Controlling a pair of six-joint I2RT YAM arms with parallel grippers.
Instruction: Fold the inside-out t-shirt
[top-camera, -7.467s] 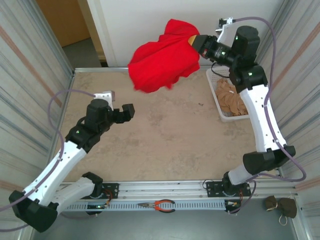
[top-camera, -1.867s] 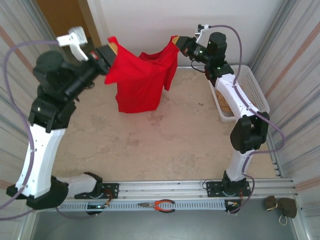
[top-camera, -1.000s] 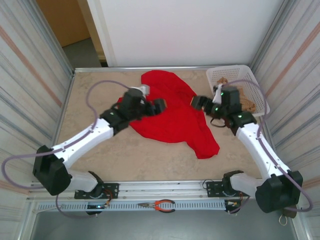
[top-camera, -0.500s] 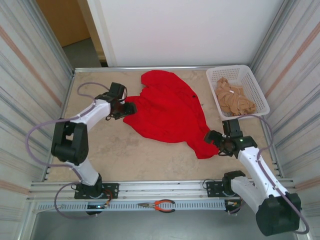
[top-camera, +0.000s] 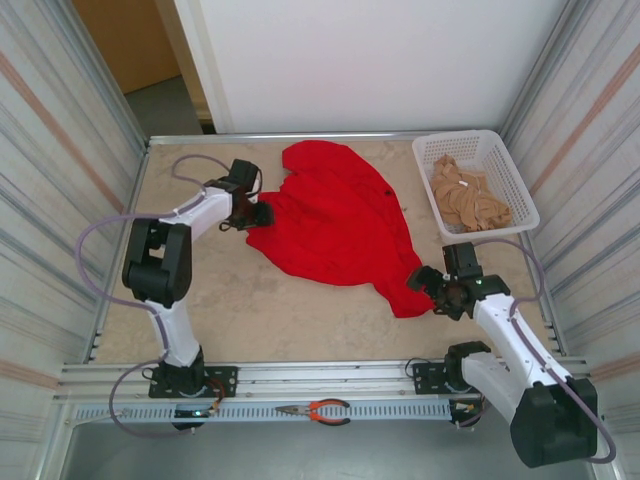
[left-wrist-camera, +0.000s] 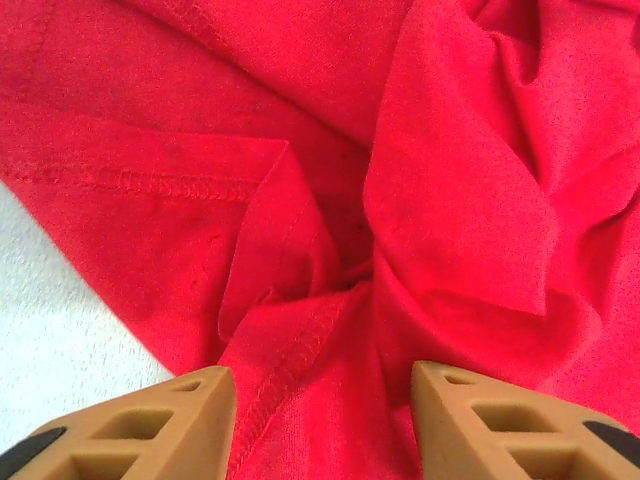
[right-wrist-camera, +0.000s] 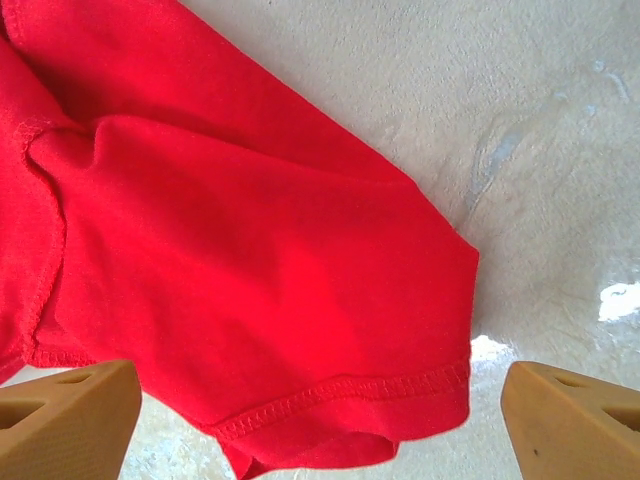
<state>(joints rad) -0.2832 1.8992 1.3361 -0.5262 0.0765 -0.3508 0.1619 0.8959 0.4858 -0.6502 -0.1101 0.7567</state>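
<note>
The pale, stone-patterned worktop (top-camera: 300, 300) carries the inside-out t-shirt (top-camera: 335, 225), a bright red spread lying crumpled across its middle, reaching from close to the far edge down to a narrow corner near the right front. The left arm (top-camera: 190, 215) stretches along the left side of the worktop to the shirt's left edge, and the right arm (top-camera: 510, 330) bends in from the right front toward the shirt's near corner. A white mesh basket (top-camera: 518, 180) stands at the far right corner, apart from the shirt, with a tan garment (top-camera: 465, 198) heaped inside. The left hand (top-camera: 258, 213) sits on the shirt's left edge; in its wrist view the hand (left-wrist-camera: 315, 400) is about half closed, its tan fingers (left-wrist-camera: 190, 420) either side of a raised ridge of red cloth (left-wrist-camera: 440, 200) with a stitched hem, and I cannot tell whether they pinch it. The right hand (top-camera: 420, 290) hangs at the shirt's near corner; in its wrist view the hand (right-wrist-camera: 320, 400) is spread wide, fingers (right-wrist-camera: 70, 410) at the picture's lower corners, holding nothing, above the hemmed corner (right-wrist-camera: 280, 280). Red-handled pliers (top-camera: 315, 409) lie on the front rail.
</note>
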